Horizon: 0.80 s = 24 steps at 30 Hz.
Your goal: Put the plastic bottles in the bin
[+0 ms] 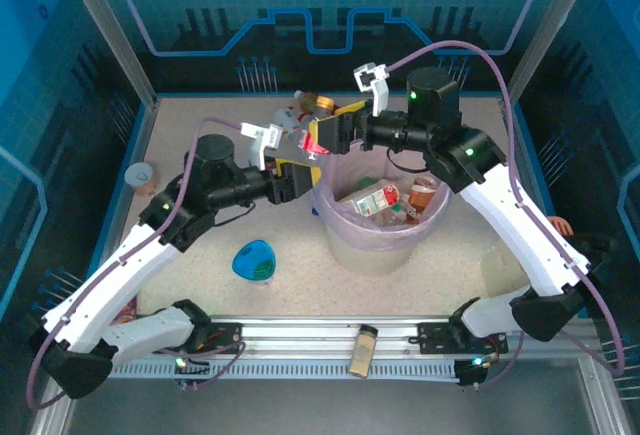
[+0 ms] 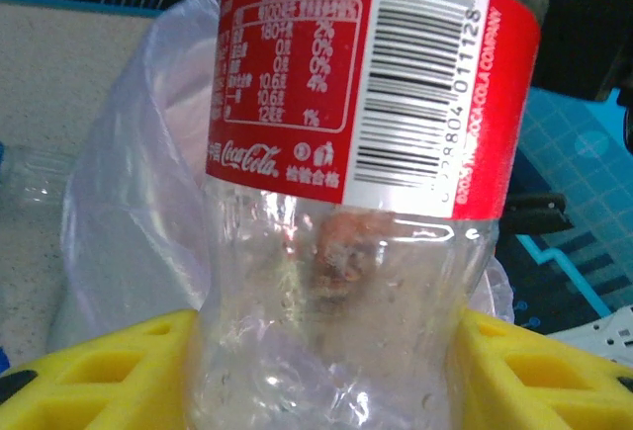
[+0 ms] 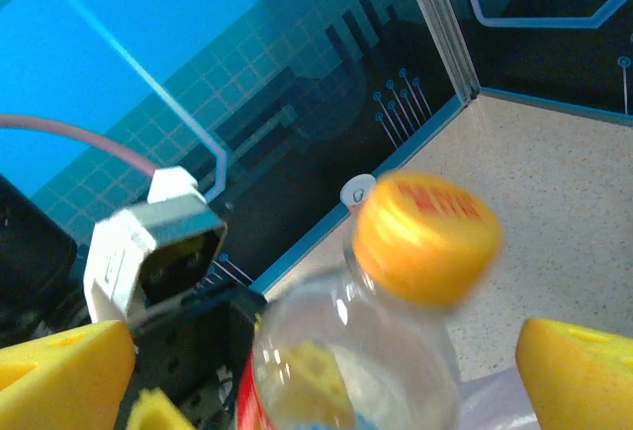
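A clear plastic bottle [image 2: 376, 84] with a red Coca-Cola label stands between the yellow fingers [image 2: 89, 371] of my left gripper [image 2: 331, 351], which is shut on its lower body. From above, this bottle [image 1: 318, 143] hangs at the bin's far left rim. Its orange cap [image 3: 425, 237] shows between the wide-apart yellow fingers [image 3: 579, 371] of my right gripper [image 3: 326, 371], which is open and touches nothing. The bin [image 1: 345, 230], a round translucent tub, holds several bottles [image 1: 375, 198]. From above, my left gripper [image 1: 303, 163] and right gripper [image 1: 332, 127] meet at the held bottle.
More bottles [image 1: 305, 107] lie on the table behind the bin. A blue teardrop dish [image 1: 253, 260] sits front left, a tan paper cup [image 1: 142, 175] at the far left, and a brown-lidded jar [image 1: 363, 350] on the front rail. Blue-and-black printed walls enclose the table.
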### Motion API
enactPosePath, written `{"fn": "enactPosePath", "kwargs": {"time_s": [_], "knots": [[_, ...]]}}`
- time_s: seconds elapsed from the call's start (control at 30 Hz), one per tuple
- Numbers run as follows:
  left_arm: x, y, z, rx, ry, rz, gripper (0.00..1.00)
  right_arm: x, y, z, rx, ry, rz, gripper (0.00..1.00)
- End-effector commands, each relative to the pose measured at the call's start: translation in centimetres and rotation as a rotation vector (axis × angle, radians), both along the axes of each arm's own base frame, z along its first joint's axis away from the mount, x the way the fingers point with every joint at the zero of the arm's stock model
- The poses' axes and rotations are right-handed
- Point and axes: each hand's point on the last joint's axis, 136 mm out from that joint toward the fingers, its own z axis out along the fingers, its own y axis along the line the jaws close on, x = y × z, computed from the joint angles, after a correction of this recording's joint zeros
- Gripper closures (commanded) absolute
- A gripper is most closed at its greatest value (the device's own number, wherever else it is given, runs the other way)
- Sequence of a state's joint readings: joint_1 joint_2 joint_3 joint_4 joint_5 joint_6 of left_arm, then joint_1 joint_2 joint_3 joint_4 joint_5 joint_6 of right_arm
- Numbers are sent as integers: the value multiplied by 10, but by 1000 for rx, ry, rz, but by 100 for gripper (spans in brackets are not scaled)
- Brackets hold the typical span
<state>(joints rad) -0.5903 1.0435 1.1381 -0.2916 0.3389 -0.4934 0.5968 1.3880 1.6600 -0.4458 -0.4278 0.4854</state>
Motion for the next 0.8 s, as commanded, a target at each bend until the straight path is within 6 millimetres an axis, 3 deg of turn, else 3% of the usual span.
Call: {"fn": "enactPosePath", "kwargs": {"time_s": [0.0,0.23,0.43,0.6,0.77], "knots": [[-5,-9,31,-52,-98,-47,63,-5,8,18,51,-10,34,3],[3,-9,38,-65,-125,-18,63,-1,17,3,40,46,52,19],[12,-8,45,-67,-140,15,62,0,16,7,51,36,45,44],[18,-11,47,-73,-144,28,47,3,12,19,70,8,34,58],[23,-7,46,-78,-166,62,20,8,6,32,103,-22,17,70]]}}
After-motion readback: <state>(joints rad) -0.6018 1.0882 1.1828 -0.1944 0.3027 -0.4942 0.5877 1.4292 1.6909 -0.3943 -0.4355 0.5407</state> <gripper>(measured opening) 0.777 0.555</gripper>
